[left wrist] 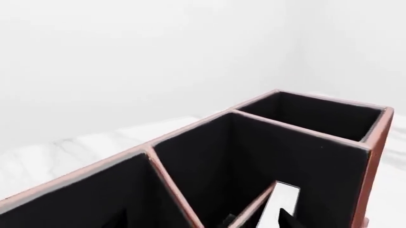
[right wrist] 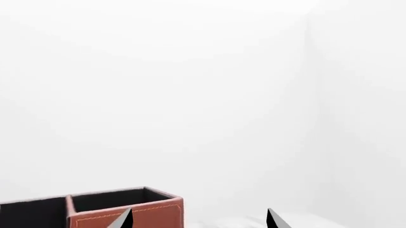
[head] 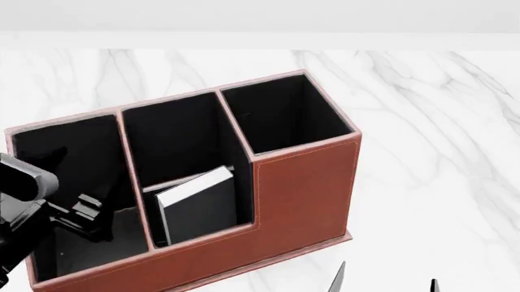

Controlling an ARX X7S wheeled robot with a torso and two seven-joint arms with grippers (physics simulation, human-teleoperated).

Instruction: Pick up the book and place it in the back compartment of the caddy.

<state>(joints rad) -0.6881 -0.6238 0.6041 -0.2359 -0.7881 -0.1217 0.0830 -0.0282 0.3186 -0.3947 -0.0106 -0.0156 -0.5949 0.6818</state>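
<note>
Black matte book [head: 199,207] with white page edges is already sitting tilted in the shallow middle cell [head: 195,234] behind the low wall of the reddish-brown leather caddy [head: 301,188], so it looks pretty much placed. Left gripper [head: 81,213] is over the end cell beside it, holding nothing; can't tell how far it's spread. I'd lift it straight up so it doesn't clip the divider, while the right gripper [head: 386,281] sits spread and empty out front.
</note>
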